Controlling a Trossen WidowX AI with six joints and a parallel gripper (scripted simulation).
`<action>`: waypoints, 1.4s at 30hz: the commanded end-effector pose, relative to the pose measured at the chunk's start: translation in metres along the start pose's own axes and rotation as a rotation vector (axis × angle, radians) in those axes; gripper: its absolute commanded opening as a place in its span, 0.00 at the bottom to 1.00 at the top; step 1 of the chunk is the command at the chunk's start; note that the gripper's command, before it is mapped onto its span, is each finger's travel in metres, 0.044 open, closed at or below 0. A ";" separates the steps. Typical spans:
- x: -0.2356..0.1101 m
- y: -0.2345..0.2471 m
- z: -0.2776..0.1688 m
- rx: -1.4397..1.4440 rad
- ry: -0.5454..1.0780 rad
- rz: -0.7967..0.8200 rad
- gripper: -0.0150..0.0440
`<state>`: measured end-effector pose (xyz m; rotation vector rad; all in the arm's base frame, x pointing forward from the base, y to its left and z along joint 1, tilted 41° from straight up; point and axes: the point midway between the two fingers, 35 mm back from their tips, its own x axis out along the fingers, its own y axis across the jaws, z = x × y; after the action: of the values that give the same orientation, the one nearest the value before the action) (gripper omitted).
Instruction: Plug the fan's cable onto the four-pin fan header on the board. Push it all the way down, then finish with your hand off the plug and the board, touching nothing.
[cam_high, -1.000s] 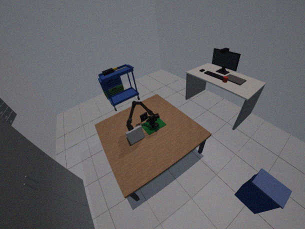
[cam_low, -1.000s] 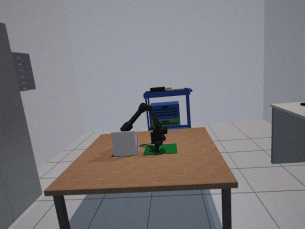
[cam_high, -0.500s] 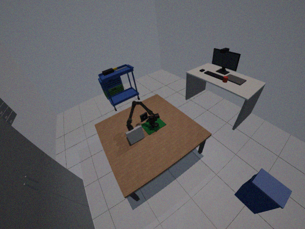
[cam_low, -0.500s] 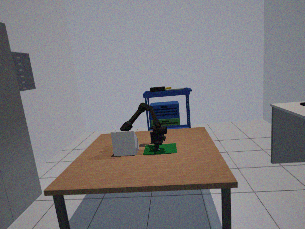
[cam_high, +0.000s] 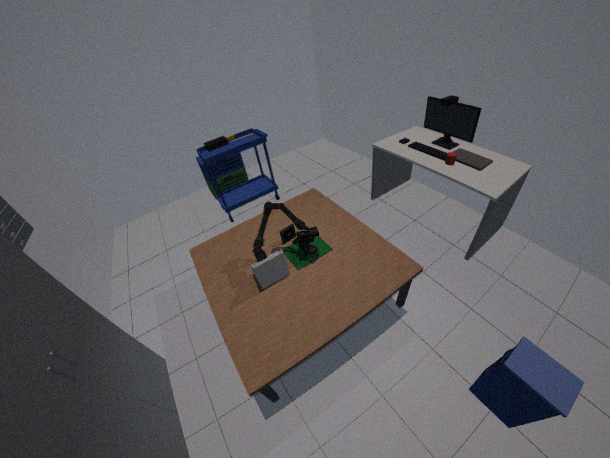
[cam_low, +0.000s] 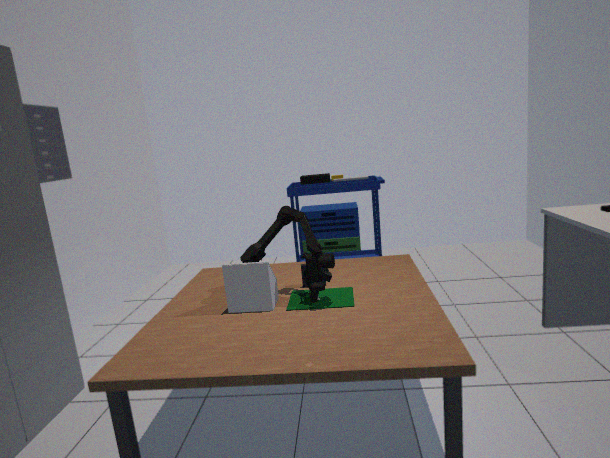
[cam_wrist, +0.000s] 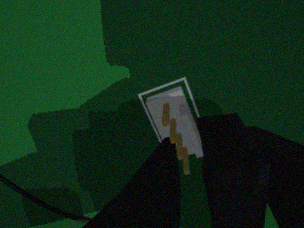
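The green board (cam_high: 324, 244) (cam_low: 341, 297) (cam_wrist: 54, 42) lies on the wooden table. In the wrist view the four-pin fan header (cam_wrist: 167, 108) shows as a grey rectangle with a white outline and a row of gold pins. My gripper (cam_high: 306, 249) (cam_low: 315, 295) (cam_wrist: 210, 141) points down just over the header and is slightly open, with nothing between the dark fingers. A thin black cable (cam_wrist: 36, 198) trails off to the left. The black fan (cam_high: 287, 232) stands behind the board.
A grey box (cam_high: 270, 270) (cam_low: 249, 288) stands on the table (cam_high: 320, 310) (cam_low: 280, 350) right beside the board's left side, near the arm's base. A blue cart (cam_high: 235, 170) (cam_low: 334, 215) stands behind the table.
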<state>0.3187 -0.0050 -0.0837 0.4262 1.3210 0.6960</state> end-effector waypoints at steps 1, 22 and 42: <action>-0.003 -0.013 0.000 -0.001 -0.001 -0.050 0.25; -0.046 -0.002 -0.002 -0.012 0.004 -0.041 0.52; -0.040 -0.008 -0.021 0.229 0.000 -0.047 1.00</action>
<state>0.2989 -0.0460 -0.0583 0.5685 1.3974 0.5031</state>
